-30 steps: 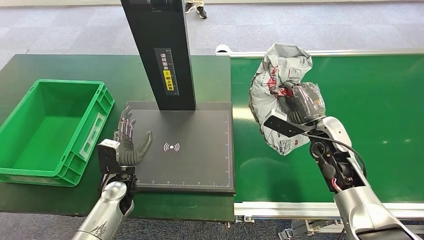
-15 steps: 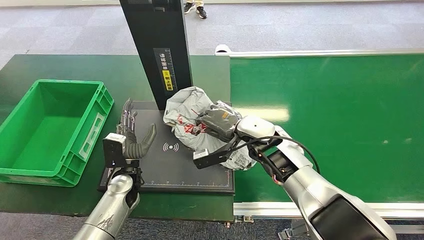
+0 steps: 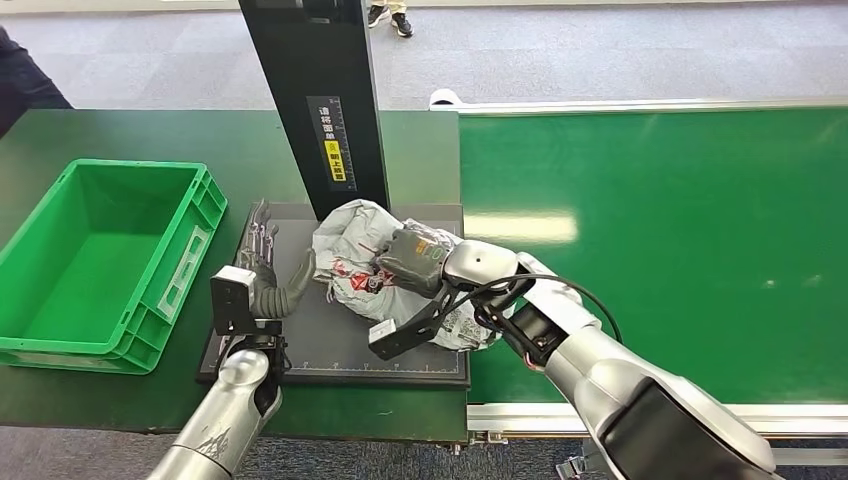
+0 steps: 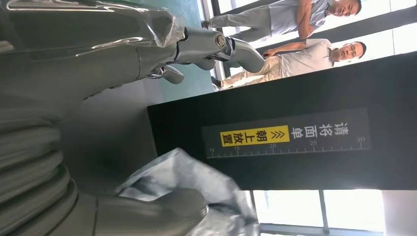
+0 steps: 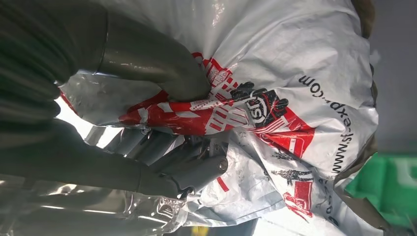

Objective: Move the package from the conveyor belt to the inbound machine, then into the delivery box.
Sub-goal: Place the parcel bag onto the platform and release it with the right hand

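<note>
The package [image 3: 362, 262] was crumpled grey plastic with red and black print. The inbound machine [image 3: 345, 330] was black, its column bearing a yellow label [image 3: 336, 160] with black characters. The delivery box [image 3: 95, 262] was bright green, the conveyor belt [image 3: 680, 240] a deeper green.

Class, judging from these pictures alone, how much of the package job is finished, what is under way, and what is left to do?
Done: the package is off the green belt and held just above the black scanner pad beside the post. Under way: the right hand grips the package, its fingers pressed into the plastic. The left hand waits open beside it. Left: moving the package into the green box, which holds nothing.
</note>
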Motion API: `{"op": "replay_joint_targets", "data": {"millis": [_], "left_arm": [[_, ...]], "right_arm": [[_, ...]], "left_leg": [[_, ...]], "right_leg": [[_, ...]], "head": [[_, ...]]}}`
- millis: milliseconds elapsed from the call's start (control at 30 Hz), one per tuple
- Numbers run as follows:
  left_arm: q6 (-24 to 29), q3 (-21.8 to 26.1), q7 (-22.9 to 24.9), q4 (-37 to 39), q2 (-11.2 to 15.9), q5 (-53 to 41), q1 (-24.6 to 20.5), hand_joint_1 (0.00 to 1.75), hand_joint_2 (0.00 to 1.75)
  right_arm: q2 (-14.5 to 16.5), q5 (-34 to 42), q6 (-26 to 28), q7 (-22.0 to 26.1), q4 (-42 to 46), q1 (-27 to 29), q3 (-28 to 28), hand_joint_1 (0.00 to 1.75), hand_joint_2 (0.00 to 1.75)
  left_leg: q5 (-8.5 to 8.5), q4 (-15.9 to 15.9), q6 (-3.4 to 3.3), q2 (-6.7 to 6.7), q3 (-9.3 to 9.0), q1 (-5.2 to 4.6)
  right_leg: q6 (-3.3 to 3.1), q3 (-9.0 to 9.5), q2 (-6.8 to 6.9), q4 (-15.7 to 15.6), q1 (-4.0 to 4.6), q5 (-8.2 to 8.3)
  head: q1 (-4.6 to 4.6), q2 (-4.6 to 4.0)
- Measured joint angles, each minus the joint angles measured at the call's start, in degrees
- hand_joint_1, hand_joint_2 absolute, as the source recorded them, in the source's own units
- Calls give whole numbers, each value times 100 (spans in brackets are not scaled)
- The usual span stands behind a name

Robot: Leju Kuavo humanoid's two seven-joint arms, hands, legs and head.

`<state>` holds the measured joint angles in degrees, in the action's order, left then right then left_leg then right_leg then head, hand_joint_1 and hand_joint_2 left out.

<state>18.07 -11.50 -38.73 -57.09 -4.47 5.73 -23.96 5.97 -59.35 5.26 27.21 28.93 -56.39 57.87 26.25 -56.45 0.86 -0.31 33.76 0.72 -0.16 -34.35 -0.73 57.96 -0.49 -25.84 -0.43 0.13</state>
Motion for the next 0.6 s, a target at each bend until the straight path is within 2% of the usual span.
{"op": "replay_joint_targets", "data": {"millis": [600], "left_arm": [[-98,-33,-26,255,-40,36,-153,0,175]], "right_arm": [[74,107,-115,-27,-486,-59,353,175,175]], "left_leg": [[0,0,0,0,0,0]], "right_leg": [[0,0,0,0,0,0]], "head": [[1,-2]]}}
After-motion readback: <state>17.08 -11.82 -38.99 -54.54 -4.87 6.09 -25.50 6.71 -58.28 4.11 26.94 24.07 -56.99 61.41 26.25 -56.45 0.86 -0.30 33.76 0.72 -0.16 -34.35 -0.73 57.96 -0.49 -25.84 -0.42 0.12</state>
